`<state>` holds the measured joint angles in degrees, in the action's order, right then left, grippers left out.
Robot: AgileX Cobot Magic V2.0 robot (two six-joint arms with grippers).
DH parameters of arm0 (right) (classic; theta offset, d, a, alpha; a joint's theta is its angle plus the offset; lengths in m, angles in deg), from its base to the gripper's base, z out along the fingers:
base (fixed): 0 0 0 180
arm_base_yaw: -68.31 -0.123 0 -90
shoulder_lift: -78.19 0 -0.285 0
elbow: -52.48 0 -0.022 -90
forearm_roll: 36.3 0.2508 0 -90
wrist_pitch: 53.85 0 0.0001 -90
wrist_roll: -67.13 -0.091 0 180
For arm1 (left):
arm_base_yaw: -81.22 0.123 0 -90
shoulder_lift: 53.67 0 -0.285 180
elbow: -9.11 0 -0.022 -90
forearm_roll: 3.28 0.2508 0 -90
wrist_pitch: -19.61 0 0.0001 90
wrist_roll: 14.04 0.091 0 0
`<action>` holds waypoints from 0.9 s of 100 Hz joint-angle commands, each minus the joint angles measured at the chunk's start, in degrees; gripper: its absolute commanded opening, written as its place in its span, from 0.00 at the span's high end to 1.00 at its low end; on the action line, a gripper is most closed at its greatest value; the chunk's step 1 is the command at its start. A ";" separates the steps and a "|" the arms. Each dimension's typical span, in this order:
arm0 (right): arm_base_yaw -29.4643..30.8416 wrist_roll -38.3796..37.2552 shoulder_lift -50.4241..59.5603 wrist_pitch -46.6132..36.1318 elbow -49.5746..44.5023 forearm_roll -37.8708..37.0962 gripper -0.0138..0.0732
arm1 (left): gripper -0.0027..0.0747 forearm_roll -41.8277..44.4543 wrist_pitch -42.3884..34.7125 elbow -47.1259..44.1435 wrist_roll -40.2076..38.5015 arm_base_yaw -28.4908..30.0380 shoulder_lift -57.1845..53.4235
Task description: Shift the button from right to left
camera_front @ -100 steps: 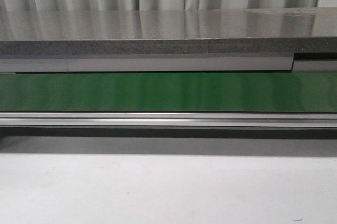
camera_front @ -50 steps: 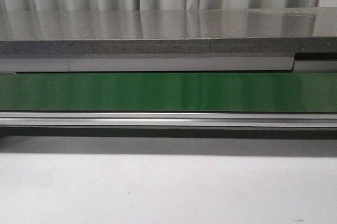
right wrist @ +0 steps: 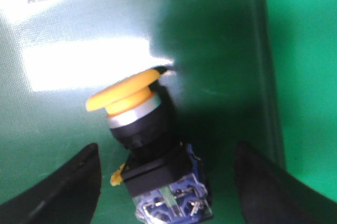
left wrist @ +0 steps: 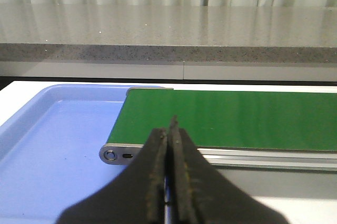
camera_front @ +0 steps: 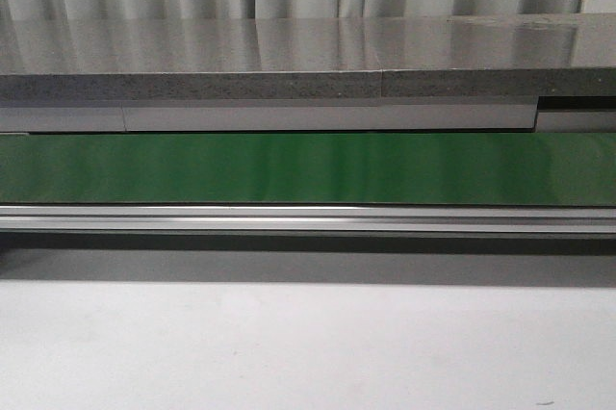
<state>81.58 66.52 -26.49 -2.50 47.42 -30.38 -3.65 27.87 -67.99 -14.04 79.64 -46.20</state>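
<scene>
In the right wrist view, the right gripper [right wrist: 166, 182] is seen spread wide open, its two dark fingers [right wrist: 68, 187] standing well apart on either side of one button [right wrist: 150, 150]. Nothing is touched by either finger. The button is seen lying tilted on the green belt [right wrist: 210, 50], between the fingers; its round yellow cap [right wrist: 126, 92] is turned away from the gripper, and its black body, with a blue terminal end, lies nearest the gripper. A bright glare is cast on the belt beside the cap.

In the left wrist view, the left gripper [left wrist: 169, 171] is shown fully closed, its two fingers pressed together with nothing between them. Past its tips, one end of the green belt is seen, with one light blue tray [left wrist: 58, 129] set just beside and under that end.

In the front view, one long green belt [camera_front: 308, 167] is shown across the frame, with a grey stone counter [camera_front: 289, 59] behind it. No gripper and no button can be seen there.
</scene>
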 commanded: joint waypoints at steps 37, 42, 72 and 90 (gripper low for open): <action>-5.60 11.30 14.19 3.71 0.72 1.84 0.34 | 0.99 -0.23 -4.40 -2.57 -0.76 0.14 -1.76; -6.79 11.43 15.80 3.51 -0.17 1.78 0.44 | 0.99 -0.23 -4.40 -2.57 -0.76 0.14 -1.76; -12.11 10.00 25.43 -2.79 -9.75 1.78 0.92 | 0.99 -0.23 -4.40 -2.57 -0.76 0.14 -1.76; -12.59 8.38 32.83 -7.66 -16.42 1.60 0.92 | 0.99 -0.23 -4.40 -2.57 -0.76 0.14 -1.76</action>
<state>68.93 75.50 1.92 -5.41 32.09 -28.99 -3.65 27.87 -67.99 -14.04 79.64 -46.20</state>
